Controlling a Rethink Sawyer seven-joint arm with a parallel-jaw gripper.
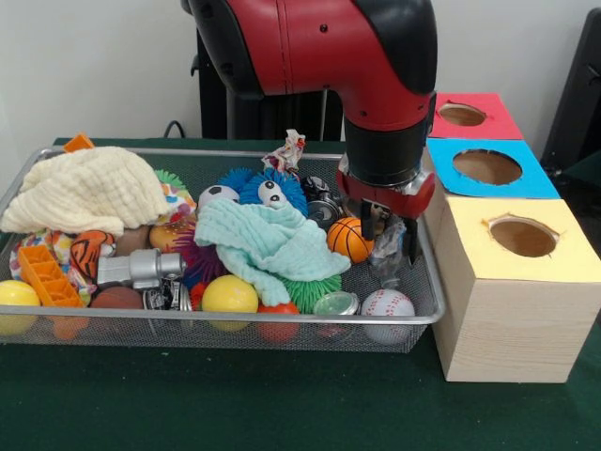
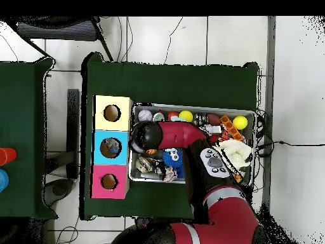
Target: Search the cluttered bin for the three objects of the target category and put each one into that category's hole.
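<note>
The silver wire-mesh bin is full of toys and cloths; it also shows in the overhead view. My gripper hangs over the bin's right end, just above the clutter. It is shut on a see-through creased plastic piece that hangs between the fingers. I see no other see-through pieces; the clutter may hide them. The red-topped hole is in the farthest box, behind and to the right of the gripper. In the overhead view it is the lowest of the boxes, and the arm's wrist hides the gripper.
The blue-topped hole and the yellow-topped hole are in boxes to the right of the bin. A small basketball, a baseball, a mint cloth and a cream cloth lie in the bin.
</note>
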